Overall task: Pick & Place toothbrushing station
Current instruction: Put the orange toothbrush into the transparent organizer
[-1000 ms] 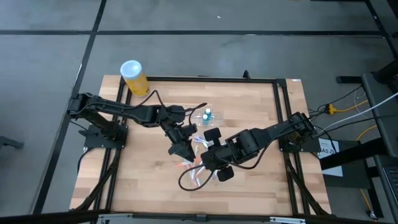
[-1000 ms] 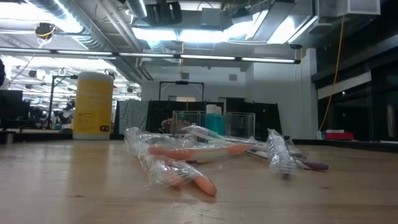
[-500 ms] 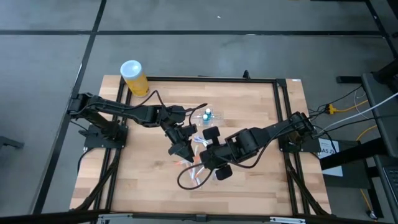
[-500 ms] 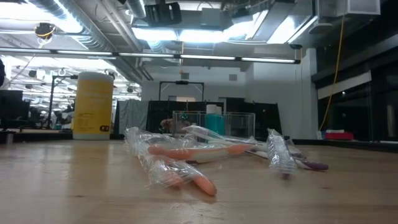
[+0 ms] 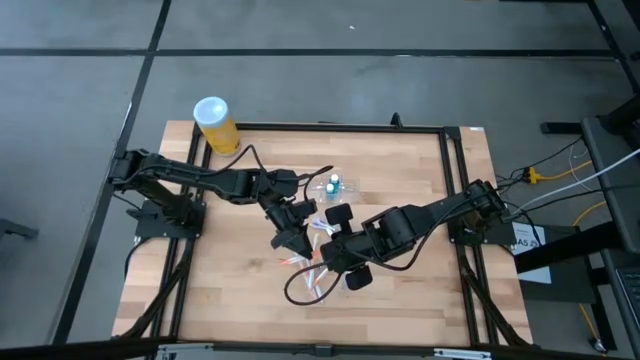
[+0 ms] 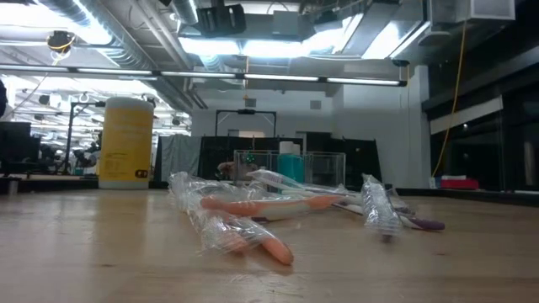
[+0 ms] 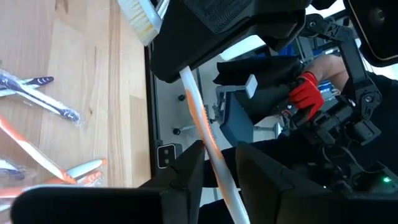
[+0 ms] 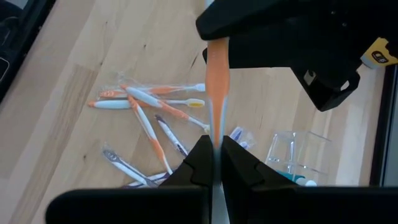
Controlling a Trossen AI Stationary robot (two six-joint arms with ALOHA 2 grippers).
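The toothbrushing station (image 5: 333, 185) is a clear holder standing on the wood at the table's middle far part; it also shows in the right wrist view (image 8: 298, 152) and the low view (image 6: 290, 168). My right gripper (image 5: 335, 255) (image 8: 214, 155) is shut on a white and orange toothbrush (image 7: 199, 112) held above the table. My left gripper (image 5: 292, 240) (image 7: 219, 165) faces it, fingers a little apart on either side of that toothbrush's handle. Both grippers are out of the low view. My left gripper has the toothbrush's handle end (image 7: 214, 165) between its parted fingers. The handle runs close along one finger (image 7: 194, 165), and I cannot tell whether it touches. My right gripper pinches the toothbrush between its two fingers just below the bristle head (image 7: 140, 15), at the neck (image 7: 181, 71). In its own view the shaft (image 8: 216, 127) runs straight out ahead of the fingers. The toothbrush is lifted clear of the table.
Several wrapped toothbrushes (image 8: 155, 106) (image 6: 253, 210) lie scattered on the wood near the table's middle. A yellow cylinder with a white lid (image 5: 214, 124) stands at the far left corner. A dark cable loop (image 5: 300, 290) lies toward the near edge.
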